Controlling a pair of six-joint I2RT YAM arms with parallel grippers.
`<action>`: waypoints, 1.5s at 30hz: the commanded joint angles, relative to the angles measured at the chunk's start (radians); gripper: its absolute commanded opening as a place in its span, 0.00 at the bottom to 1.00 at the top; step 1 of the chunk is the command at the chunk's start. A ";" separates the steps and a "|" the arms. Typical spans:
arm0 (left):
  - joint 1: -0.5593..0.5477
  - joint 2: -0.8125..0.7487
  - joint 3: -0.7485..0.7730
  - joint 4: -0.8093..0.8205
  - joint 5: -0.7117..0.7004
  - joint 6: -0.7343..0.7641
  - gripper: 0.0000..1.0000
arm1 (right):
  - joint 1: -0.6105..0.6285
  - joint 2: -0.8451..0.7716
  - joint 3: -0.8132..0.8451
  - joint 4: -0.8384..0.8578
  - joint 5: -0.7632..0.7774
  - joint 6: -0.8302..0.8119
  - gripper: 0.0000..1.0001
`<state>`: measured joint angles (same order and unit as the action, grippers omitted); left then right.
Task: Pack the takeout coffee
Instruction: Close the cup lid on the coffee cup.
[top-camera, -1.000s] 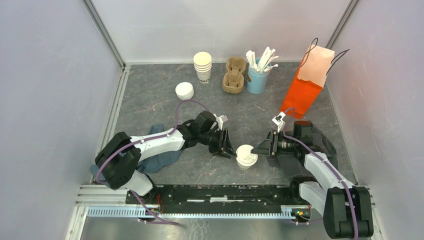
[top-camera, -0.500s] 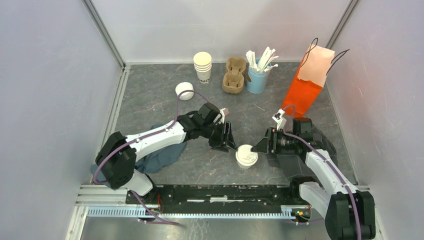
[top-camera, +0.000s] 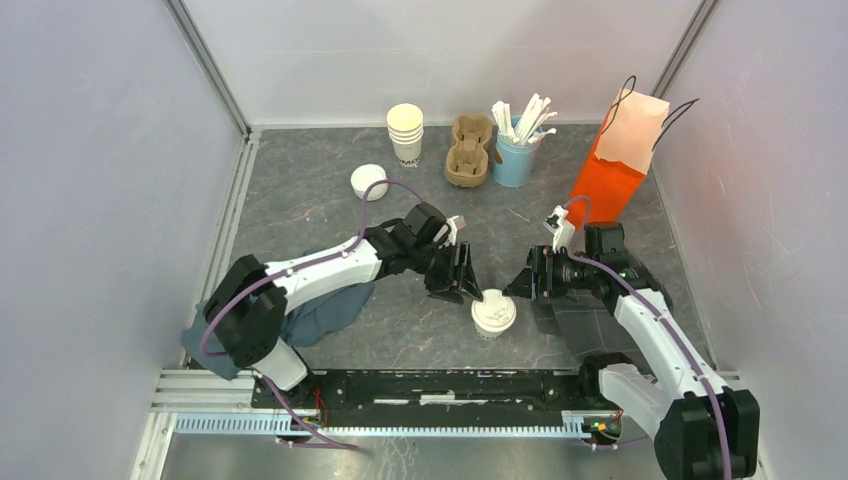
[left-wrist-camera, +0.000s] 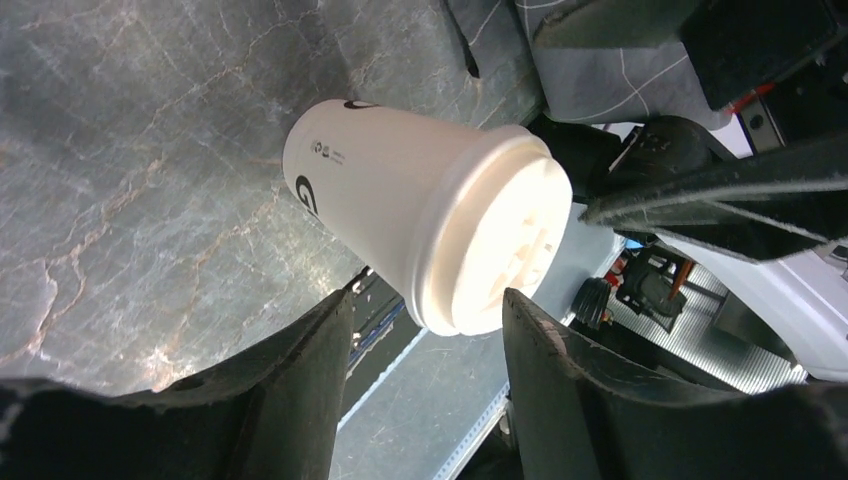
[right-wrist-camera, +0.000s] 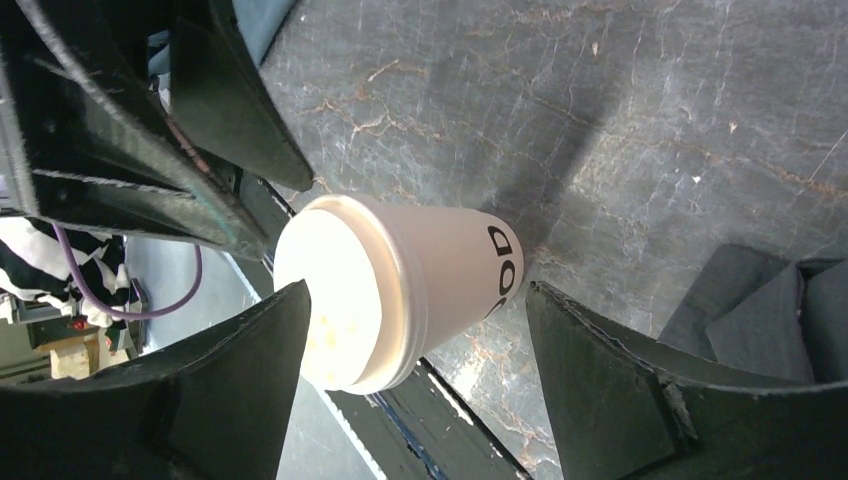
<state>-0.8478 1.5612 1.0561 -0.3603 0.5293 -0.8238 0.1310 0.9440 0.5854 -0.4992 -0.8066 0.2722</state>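
Observation:
One takeout coffee (top-camera: 493, 315), a cream paper cup with a white sip lid, stands upright on the grey table in front of the arm bases. My left gripper (top-camera: 464, 290) hangs just left of and above it, open. My right gripper (top-camera: 517, 288) hangs just to its right, also open. In the left wrist view the cup (left-wrist-camera: 400, 195) lies beyond my left gripper (left-wrist-camera: 425, 300), with a gap only on the left side of the lid. In the right wrist view the cup (right-wrist-camera: 430, 270) sits between the wide-spread fingers of my right gripper (right-wrist-camera: 418, 292), untouched.
At the back stand a stack of lidless cups (top-camera: 405, 133), a stack of loose lids (top-camera: 369, 181), a cardboard cup carrier (top-camera: 470, 150) and a blue tin of stirrers (top-camera: 515, 160). An orange paper bag (top-camera: 610, 175) stands back right. A blue-grey cloth (top-camera: 325, 312) lies under the left arm.
Both grippers have opened wider and drawn up and back from the lidded cup. The left arm swung a little rightward. The cup stayed where it was.

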 joint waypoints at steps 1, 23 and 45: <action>0.001 0.064 0.037 0.106 0.069 0.021 0.63 | 0.010 -0.012 -0.004 -0.019 0.004 -0.045 0.84; 0.000 0.086 -0.017 0.194 0.151 -0.011 0.57 | 0.010 -0.031 -0.016 -0.048 0.055 -0.052 0.78; -0.078 0.279 0.255 0.056 0.137 0.083 0.67 | 0.011 -0.034 0.400 -0.283 0.301 -0.069 0.87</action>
<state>-0.9337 1.8610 1.2358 -0.2203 0.7223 -0.8181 0.1375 0.9112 0.9203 -0.7479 -0.5465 0.2188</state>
